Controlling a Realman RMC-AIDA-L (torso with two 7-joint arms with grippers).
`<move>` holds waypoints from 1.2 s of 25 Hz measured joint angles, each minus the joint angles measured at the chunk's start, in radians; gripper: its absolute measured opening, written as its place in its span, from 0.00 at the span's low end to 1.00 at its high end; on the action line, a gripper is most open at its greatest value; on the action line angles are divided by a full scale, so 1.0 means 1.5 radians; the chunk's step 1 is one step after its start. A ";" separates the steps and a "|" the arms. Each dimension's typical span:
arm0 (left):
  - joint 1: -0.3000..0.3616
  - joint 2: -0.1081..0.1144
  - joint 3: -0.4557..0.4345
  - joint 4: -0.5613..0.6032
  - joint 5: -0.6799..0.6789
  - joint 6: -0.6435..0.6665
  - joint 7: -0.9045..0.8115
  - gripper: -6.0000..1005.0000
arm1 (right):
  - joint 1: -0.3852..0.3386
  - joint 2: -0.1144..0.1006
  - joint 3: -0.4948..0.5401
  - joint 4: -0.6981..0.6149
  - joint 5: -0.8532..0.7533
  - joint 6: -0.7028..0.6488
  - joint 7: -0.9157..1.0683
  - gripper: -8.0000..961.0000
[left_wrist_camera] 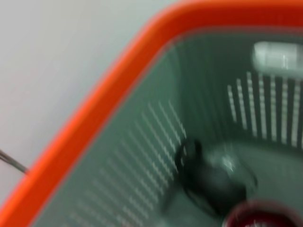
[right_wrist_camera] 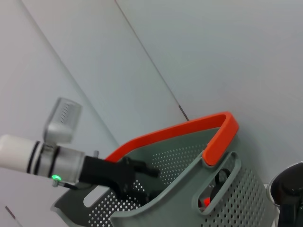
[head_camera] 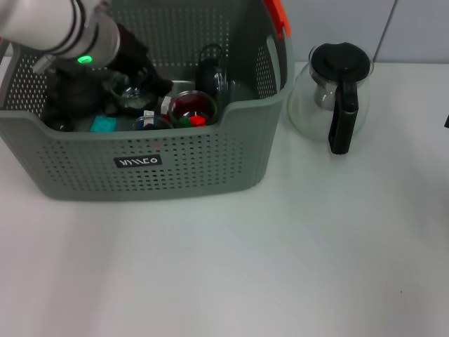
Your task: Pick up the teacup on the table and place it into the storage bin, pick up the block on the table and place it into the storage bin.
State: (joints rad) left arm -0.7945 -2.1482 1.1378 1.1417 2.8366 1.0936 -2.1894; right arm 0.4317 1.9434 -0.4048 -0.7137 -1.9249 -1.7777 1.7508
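- The left gripper [head_camera: 137,81], black and blocky on a white cylindrical arm with a green light, reaches down inside the storage bin [head_camera: 210,165]; its fingers are spread.
- The storage bin is grey perforated plastic with rounded corners, an orange handle [head_camera: 278,15] and a small black label [head_camera: 138,161], standing on the smooth white table [head_camera: 280,267].
- Inside sit a clear glass teacup [head_camera: 192,107] showing red and green, a teal block [head_camera: 103,124] and other dark items.
- A glass pot [head_camera: 330,98] with black lid and handle stands just beside the bin.
- The right gripper is out of view.
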 joint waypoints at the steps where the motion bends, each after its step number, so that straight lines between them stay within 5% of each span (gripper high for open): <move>1: 0.011 -0.004 -0.027 0.026 -0.026 0.008 0.010 0.67 | -0.001 0.000 0.000 0.000 0.000 0.000 0.000 0.86; 5: 0.064 0.002 -0.153 0.087 -0.231 0.069 0.094 0.78 | -0.003 0.002 0.005 0.000 0.000 0.001 -0.011 0.86; 9: 0.096 0.039 -0.334 -0.031 -0.547 0.261 0.230 0.81 | -0.001 0.012 0.029 -0.004 0.015 -0.009 -0.050 0.86; 13: 0.118 0.044 -0.423 -0.075 -0.617 0.393 0.297 0.84 | 0.001 0.042 0.035 -0.053 0.056 -0.085 -0.147 0.86; 23: 0.144 0.046 -0.431 0.012 -0.569 0.585 0.278 0.84 | 0.024 0.095 -0.115 -0.204 0.055 -0.130 -0.173 0.86; 30: 0.148 0.033 -0.355 0.011 -0.512 0.586 0.291 0.84 | 0.067 0.102 -0.236 -0.159 0.013 -0.053 -0.180 0.86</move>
State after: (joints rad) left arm -0.5727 -2.0990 0.6055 1.1577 2.0679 1.9721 -1.7526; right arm 0.5329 2.0962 -0.7591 -0.9524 -1.9056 -1.8572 1.4805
